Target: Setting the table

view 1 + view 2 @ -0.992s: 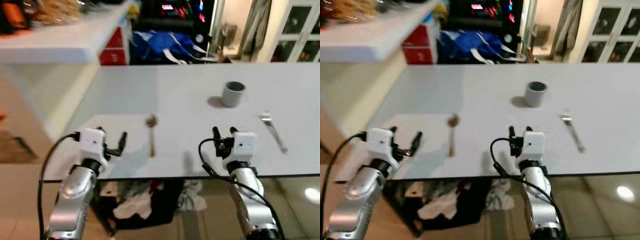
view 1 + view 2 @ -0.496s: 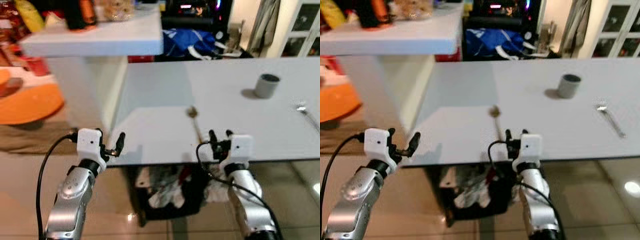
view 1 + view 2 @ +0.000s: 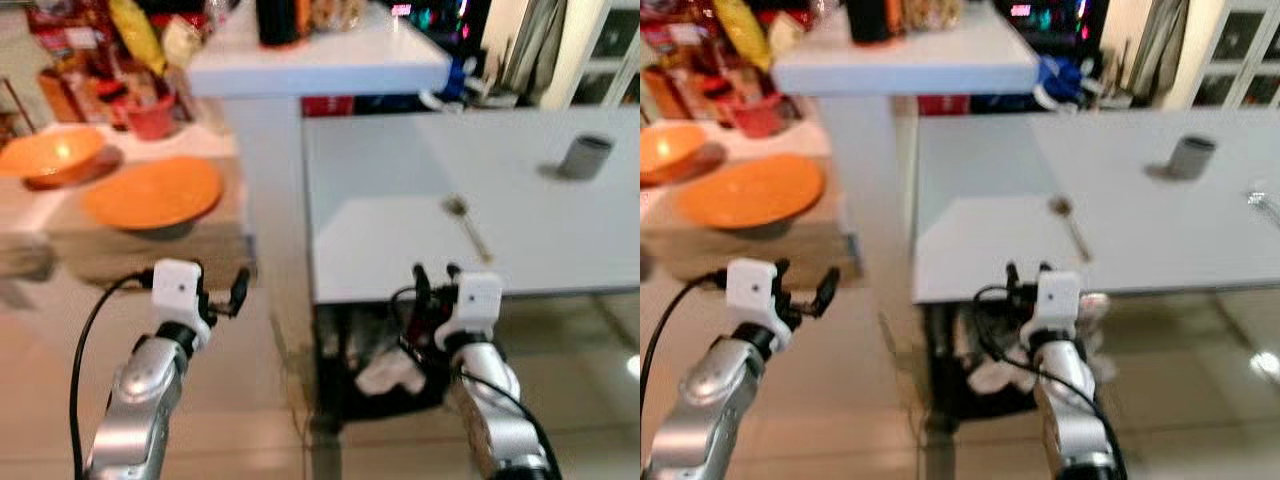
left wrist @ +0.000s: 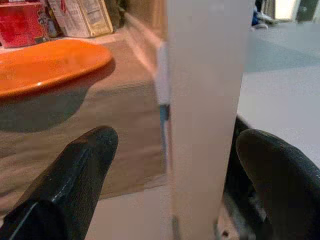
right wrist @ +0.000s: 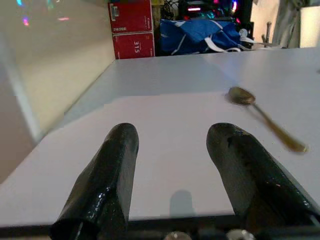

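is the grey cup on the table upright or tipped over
Upright. The grey cup stands on its base on the white table, its dark open mouth facing up.

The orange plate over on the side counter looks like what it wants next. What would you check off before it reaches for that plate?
1. Orange plate free to lift, nothing on it: ok.
2. Left end effector open and empty: ok.
3. Right end effector open and empty, at the white table's near edge: ok.
4. Left end effector at the plate: not ok, it is short of the wooden counter.
5. White pillar out of the way: not ok, in the left wrist view it stands straight ahead between the fingers.
6. Spoon and grey cup already on the table: ok.
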`<state>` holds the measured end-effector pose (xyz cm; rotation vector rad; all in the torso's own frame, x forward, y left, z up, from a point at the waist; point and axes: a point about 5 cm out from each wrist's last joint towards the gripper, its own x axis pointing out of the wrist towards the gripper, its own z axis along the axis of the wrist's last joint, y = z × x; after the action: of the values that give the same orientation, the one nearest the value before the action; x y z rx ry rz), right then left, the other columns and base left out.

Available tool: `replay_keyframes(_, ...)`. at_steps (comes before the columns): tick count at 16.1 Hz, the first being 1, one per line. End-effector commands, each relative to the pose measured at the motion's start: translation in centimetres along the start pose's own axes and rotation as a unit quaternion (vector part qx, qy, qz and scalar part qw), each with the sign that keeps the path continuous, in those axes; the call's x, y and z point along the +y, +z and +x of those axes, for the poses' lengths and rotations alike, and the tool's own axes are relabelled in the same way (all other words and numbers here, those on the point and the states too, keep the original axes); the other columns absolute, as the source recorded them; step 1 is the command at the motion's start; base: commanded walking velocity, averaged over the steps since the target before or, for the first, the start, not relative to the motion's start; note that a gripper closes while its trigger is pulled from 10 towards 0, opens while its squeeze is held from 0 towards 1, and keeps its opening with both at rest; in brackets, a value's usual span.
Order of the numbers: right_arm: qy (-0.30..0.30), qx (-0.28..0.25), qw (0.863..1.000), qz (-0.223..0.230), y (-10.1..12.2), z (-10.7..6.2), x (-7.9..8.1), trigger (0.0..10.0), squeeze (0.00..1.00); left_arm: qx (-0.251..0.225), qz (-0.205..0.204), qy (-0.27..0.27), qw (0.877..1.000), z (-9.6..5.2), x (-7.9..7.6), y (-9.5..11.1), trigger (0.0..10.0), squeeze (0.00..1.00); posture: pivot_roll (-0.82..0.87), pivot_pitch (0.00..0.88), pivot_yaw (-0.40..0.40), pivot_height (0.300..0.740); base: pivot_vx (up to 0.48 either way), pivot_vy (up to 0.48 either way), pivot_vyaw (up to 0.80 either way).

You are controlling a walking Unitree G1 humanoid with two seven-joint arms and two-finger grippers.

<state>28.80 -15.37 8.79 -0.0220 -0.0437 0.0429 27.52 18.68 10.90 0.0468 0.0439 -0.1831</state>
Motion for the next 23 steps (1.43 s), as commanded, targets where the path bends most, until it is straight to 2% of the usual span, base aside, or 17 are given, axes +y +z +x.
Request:
replay_keyframes(1,-0.007,0.000,1.000,-0.002,0.0,-0.2,-0.6,10.0,0.00,-0.006,0.005,-0.007,1.000,0.2,-0.3,0.3,10.0,0.00,-0.09,0.000,0.051,0.740,0.000,0.480,0.00)
replay_keyframes(9,0.007,-0.002,1.000,-0.008,0.2,0.1,-0.1,10.0,0.00,-0.001,0.015,-0.010,1.000,0.1,-0.3,0.2,10.0,0.00,-0.08,0.000,0.045,0.740,0.000,0.480,0.00)
replay_keyframes(11,0.012,-0.004,1.000,-0.008,0.2,0.2,0.2,10.0,0.00,0.014,0.038,-0.010,0.999,0.1,-0.4,-0.3,10.0,0.00,-0.07,0.000,0.044,0.740,0.000,0.000,0.00)
replay_keyframes(14,0.015,-0.006,1.000,-0.011,0.3,0.4,0.3,10.0,0.00,-0.009,0.057,-0.017,0.998,0.1,-0.6,0.4,10.0,0.00,-0.07,0.000,0.043,0.740,0.000,0.000,0.00)
replay_keyframes(23,0.022,-0.062,0.997,-0.030,2.9,1.4,0.8,10.0,0.00,-0.022,0.051,-0.021,0.998,0.4,-1.0,0.7,10.0,0.00,-0.07,0.000,0.048,0.740,0.400,0.264,0.00)
